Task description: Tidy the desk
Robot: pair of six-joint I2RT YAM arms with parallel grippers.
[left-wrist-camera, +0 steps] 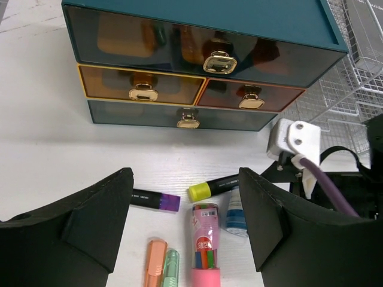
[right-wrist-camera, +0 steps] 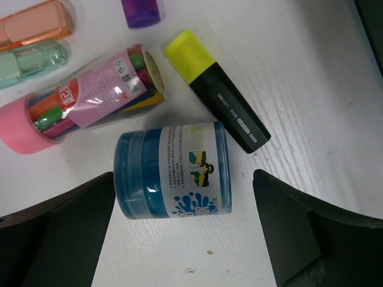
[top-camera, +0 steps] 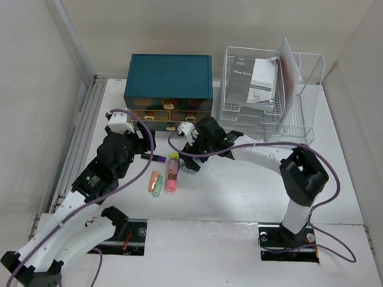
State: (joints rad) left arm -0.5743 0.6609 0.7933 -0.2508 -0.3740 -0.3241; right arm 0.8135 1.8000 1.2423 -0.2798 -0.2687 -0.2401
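The desk [top-camera: 240,190] spreads white beneath both arms. The right gripper [right-wrist-camera: 182,179] gapes wide, its 2 fingers flanking a blue jar [right-wrist-camera: 170,173] without touching it. The left gripper [left-wrist-camera: 185,179] stands partly open and empty, the teal drawer box [left-wrist-camera: 197,36] at its 12 o'clock.

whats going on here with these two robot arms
Two robot arms are tidying a large white desk. The right claw hangs open over a blue cylindrical plastic jar lying on its side, not gripping it. The left claw is open near a pink-capped clear tube of pens, holding nothing. The teal drawer box behind has every drawer shut.
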